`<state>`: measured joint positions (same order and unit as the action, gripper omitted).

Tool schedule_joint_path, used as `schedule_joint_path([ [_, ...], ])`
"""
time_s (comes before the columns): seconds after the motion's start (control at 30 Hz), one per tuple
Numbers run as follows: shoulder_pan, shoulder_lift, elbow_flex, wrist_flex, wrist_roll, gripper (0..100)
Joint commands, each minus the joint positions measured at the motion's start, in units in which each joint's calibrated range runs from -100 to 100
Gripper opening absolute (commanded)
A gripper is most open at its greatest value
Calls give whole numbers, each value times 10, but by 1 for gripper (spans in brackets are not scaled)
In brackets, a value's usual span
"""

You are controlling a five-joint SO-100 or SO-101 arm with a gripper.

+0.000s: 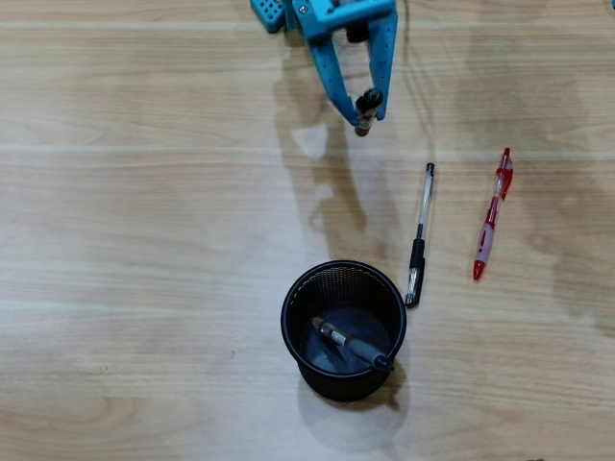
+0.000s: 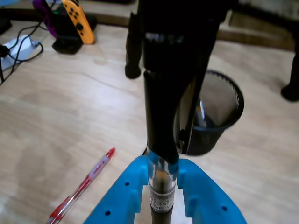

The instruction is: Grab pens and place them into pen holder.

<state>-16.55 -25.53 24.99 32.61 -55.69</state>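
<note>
Pens: four in sight, counted across both views. One black pen (image 1: 353, 345) lies slanted inside the holder (image 1: 293, 293), tip end against the lower right wall in the overhead view. One clear-barrel pen with a black cap (image 1: 420, 235) lies on the table (image 1: 144, 240), just right of the holder, cap end close beside its rim; can't tell if it touches. One red pen (image 1: 491, 214) lies further right, roughly parallel to the clear one, well apart from the holder. The fourth, a held pen (image 1: 364, 110), is pinched in the gripper (image 1: 369, 109).

Holder: one, black mesh cup, upright, lower centre of the overhead view.

Gripper: one, blue, two fingers (image 2: 201, 196), at the top of the overhead view, above the table and up-screen of the holder. Narrow, clamped on the held pen (image 2: 163, 121). In the wrist view the clear barrel with a printed label sits between the blue fingers and the black cap end sticks out towards the camera, blocking much of the frame.

Wrist view also shows the holder (image 2: 233, 109) behind the held pen, and the red pen (image 2: 81, 186) on the table at lower left. The clear pen on the table isn't visible there.

Background clutter at top left of the wrist view: an orange controller (image 2: 77, 21) and cables (image 2: 18, 49).
</note>
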Motion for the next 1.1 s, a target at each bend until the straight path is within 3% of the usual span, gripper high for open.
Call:
schedule_joint_path([
  [0.0, 15, 27, -45, -84, 41, 2],
  [0.2, 15, 136, -187, -116, 84, 2],
  [0.37, 11, 246, -253, -291, 111, 2],
  [0.53, 13, 295, -257, -378, 108, 2],
  [0.8, 26, 367, -249, -454, 108, 2],
  [1.07, 33, 437, -249, -459, 105, 2],
])
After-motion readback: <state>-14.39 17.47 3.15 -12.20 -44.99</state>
